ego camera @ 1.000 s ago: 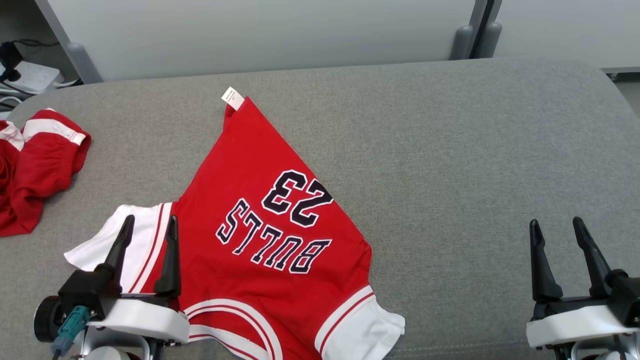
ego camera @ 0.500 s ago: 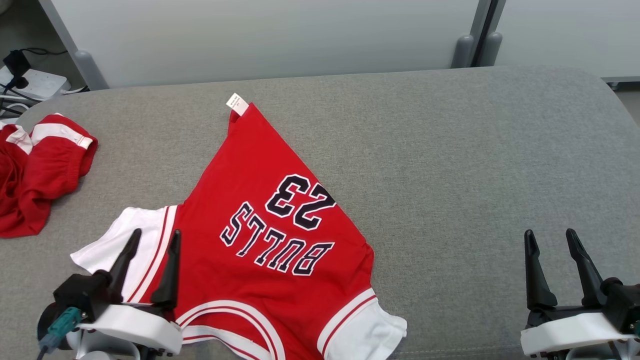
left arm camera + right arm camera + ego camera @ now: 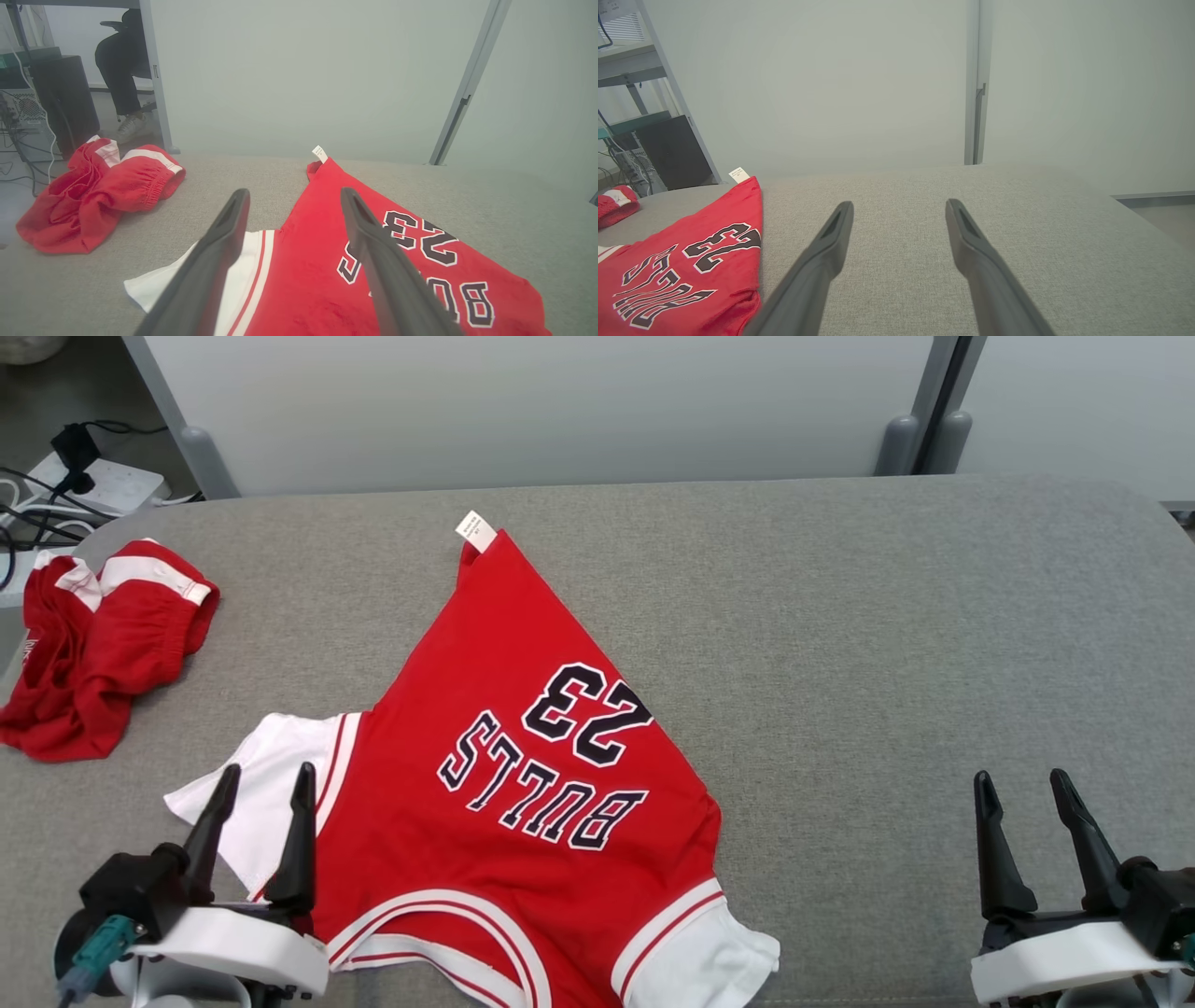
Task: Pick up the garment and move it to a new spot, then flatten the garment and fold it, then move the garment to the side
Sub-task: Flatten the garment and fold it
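Note:
The garment [image 3: 523,728] is a red jersey with white sleeves and dark "BULLS 23" lettering. It lies partly spread on the grey padded table [image 3: 840,644], left of centre, with a white label [image 3: 476,530] at its far tip. My left gripper [image 3: 267,769] is open, and its fingers hover over the jersey's white left sleeve, with the garment [image 3: 317,261] below and between them [image 3: 294,191]. My right gripper [image 3: 1019,775] is open over bare table at the lower right. It [image 3: 900,203] holds nothing, and the garment [image 3: 691,252] lies well to its left.
A crumpled pair of red shorts [image 3: 103,644] lies at the table's far left edge. A power strip with cables [image 3: 93,485] sits on the floor beyond that corner. Grey partition panels stand behind the table. A seated person [image 3: 121,70] is in the background.
The head camera has turned, so the whole picture has shifted right and down. Both grippers sit slightly lower in view and remain open. The garment lies as before.

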Robot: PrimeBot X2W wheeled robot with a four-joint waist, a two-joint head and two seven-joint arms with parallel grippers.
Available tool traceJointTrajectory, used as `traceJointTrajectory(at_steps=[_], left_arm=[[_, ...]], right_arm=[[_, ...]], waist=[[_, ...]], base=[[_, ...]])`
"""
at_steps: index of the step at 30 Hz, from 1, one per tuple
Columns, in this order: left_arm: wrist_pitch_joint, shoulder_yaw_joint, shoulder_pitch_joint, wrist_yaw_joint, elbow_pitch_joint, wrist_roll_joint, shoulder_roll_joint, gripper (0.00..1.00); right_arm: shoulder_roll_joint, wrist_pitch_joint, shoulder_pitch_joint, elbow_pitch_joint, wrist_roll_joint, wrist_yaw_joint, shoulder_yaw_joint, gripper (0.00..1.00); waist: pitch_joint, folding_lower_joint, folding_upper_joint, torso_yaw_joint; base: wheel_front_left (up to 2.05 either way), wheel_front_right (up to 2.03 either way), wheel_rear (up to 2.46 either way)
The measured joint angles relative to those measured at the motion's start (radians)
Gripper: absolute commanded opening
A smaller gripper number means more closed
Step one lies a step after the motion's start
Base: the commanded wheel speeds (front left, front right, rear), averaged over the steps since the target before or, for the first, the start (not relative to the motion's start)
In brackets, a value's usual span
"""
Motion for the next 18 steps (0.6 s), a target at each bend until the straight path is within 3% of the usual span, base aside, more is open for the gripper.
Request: traceJointTrajectory(at_steps=[4, 12, 18], left_arm=[[0.0, 0.001, 0.009, -0.004, -0.005, 0.015, -0.022, 1.0], [-0.001, -0.053, -0.031, -0.043, -0.033, 0.049, -0.077, 1.0], [-0.003, -0.066, -0.085, -0.046, -0.063, 0.081, -0.118, 1.0]], right_arm=[[-0.018, 0.0, -0.005, 0.027, 0.015, 0.0, -0.002, 1.0], [-0.163, 0.041, -0.249, 0.158, 0.063, 0.0, 0.01, 1.0], [-0.259, 0.138, -0.477, 0.26, 0.11, 0.0, 0.134, 1.0]], waist=[[0.003, 0.0, 0.0, 0.015], [0.052, -0.0001, 0.0, 0.12], [0.112, -0.0001, 0.0, 0.203]], base=[[0.0, 0.0, 0.0], [0.0, 0.0, 0.0], [0.0, 0.0, 0.0]])
